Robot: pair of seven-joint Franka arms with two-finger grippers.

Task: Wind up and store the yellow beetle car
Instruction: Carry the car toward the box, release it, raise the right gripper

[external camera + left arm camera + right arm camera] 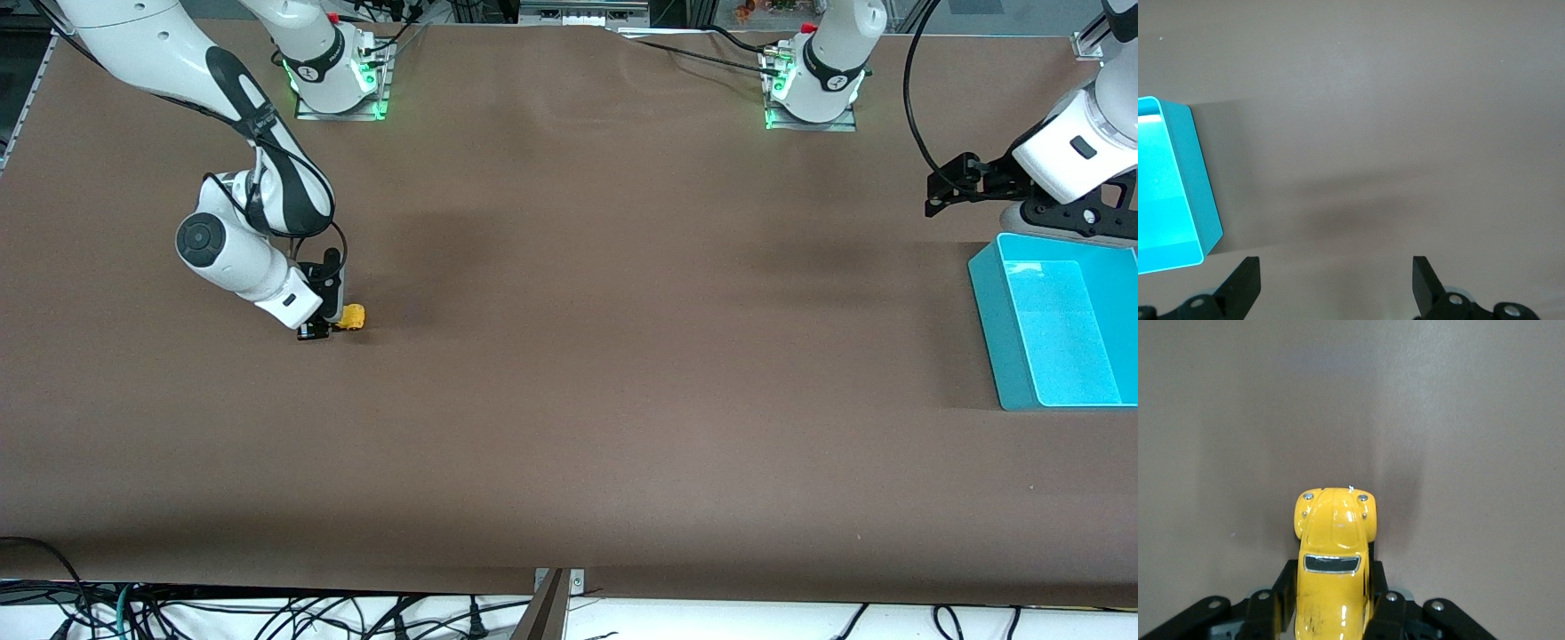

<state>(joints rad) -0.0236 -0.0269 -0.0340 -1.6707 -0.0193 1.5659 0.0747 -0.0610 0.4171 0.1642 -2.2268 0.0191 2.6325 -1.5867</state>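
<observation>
Fingers of the right claw [1333, 613] are pinching the yellow car [1333, 553] lengthwise, nose pointing away; the left claw [1335, 280] is waiting wide open, empty, beside the blue bin [1053, 324].

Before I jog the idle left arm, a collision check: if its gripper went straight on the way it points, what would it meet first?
Probably just the bare table. The left gripper, open, points down beside the teal bin; the bin sits off its line, though depth is uncertain.

table [569, 400] brown | on it: yellow beetle car [353, 316], bin [996, 329] (teal)
</observation>
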